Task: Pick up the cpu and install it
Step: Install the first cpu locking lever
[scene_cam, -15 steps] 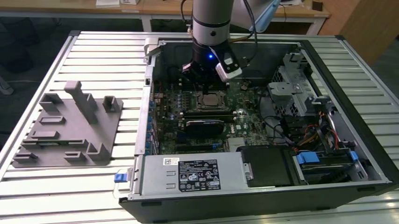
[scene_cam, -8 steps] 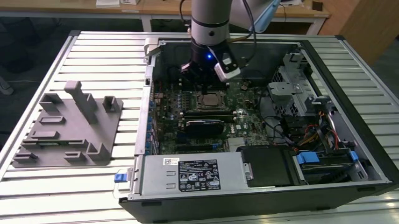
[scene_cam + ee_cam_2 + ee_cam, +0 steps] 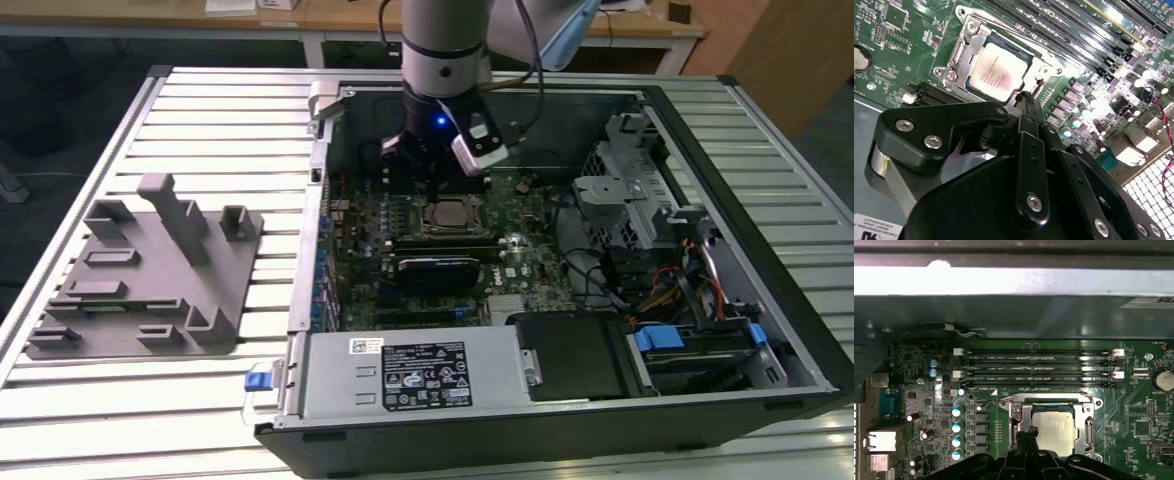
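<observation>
- Fingertips (image 3: 1027, 106) of gripper (image 3: 1029, 433) are sitting together, clamping nothing, right at the edge of socket frame (image 3: 960, 56); can't tell if touching.
- cpu (image 3: 998, 71) is lying flat inside that frame, on the mobo.
- Step is prob. calling for slow, straight moves, w/ tips off the cpu top.
- RAM slots (image 3: 1034, 365) and capacitors (image 3: 956, 427) are crowding close by; grey tray (image 3: 140, 270) is sitting well apart, outside the case.

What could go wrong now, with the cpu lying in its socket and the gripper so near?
1. The gripper tip hangs right at the edge of the cpu, beside the metal socket frame. A small sideways slip could scrape or shift it.
2. The memory sticks and capacitors stand close by, so a careless swing might strike them.
</observation>
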Controlling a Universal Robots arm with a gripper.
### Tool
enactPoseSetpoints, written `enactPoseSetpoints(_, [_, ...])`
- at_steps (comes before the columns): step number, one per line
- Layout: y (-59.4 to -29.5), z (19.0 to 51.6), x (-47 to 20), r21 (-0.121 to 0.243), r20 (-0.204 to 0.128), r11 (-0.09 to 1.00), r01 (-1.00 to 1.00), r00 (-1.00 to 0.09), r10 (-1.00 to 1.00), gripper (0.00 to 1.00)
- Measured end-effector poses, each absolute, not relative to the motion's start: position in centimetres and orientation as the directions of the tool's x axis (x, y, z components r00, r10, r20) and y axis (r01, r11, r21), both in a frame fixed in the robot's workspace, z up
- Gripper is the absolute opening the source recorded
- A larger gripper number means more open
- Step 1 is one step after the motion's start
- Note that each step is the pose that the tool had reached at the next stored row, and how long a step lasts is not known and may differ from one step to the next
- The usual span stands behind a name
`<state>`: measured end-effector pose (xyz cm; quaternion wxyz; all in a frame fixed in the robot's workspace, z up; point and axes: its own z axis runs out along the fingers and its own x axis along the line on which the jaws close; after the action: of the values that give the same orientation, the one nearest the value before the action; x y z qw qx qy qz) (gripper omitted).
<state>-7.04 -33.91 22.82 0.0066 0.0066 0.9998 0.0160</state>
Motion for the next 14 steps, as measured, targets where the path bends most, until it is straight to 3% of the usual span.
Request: enactPoseSetpoints(14, [-33.9, 22.8, -8.6, 0.032, -0.013, 0.999, 0.013, -1.000, 0.013, 0.11])
